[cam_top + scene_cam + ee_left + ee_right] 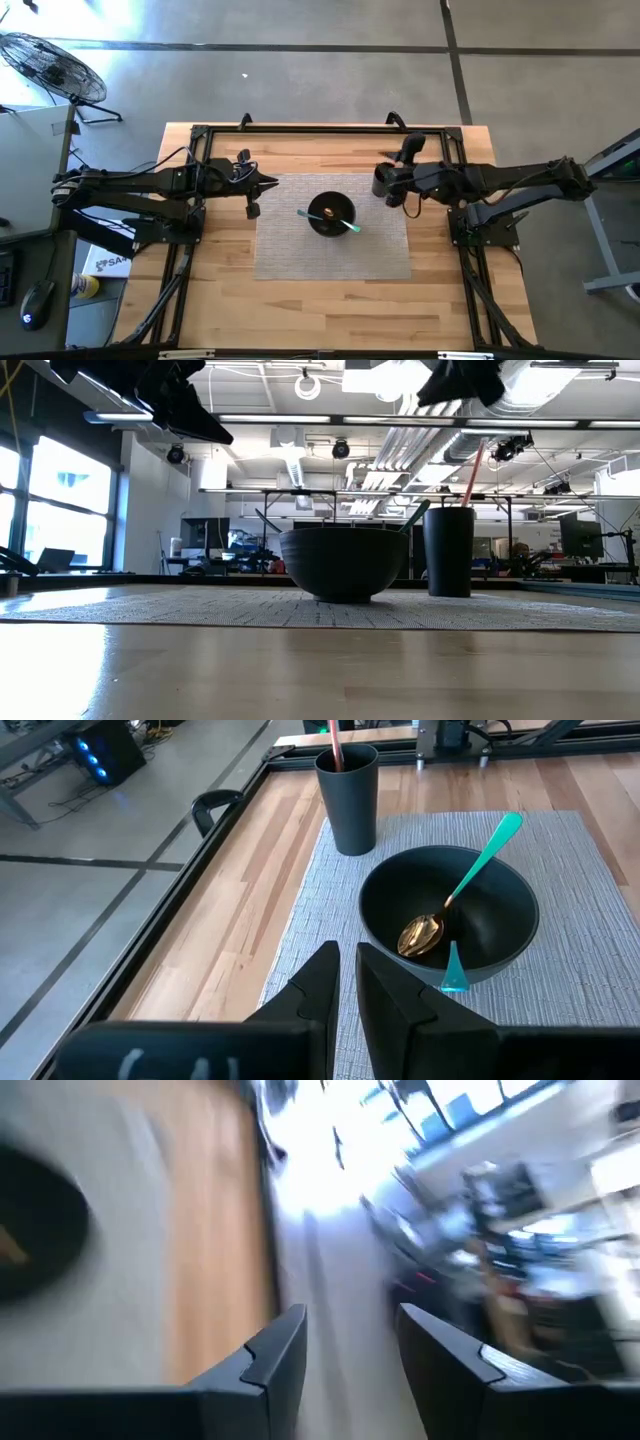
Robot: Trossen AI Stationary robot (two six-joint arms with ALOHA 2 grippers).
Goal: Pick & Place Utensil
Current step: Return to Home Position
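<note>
A black bowl (331,214) stands on a grey woven mat (290,250). In the left wrist view a gold spoon with a teal handle (470,875) lies in the bowl (500,935), its handle leaning on the rim. A second teal handle (453,972) sticks over the rim nearest the left arm. A dark cup (385,182) at the mat's far right corner holds a pink stick (335,742). My left gripper (348,970) hovers shut above the mat's left edge (265,183), pointing at the bowl. My right gripper (350,1320) is open and empty, raised beside the cup (410,150).
A black frame (205,135) runs along the table's far, left and right sides, with the arm bases mounted on it. Bare wood lies toward the near edge (330,310). The right wrist view is blurred and looks mostly into the room.
</note>
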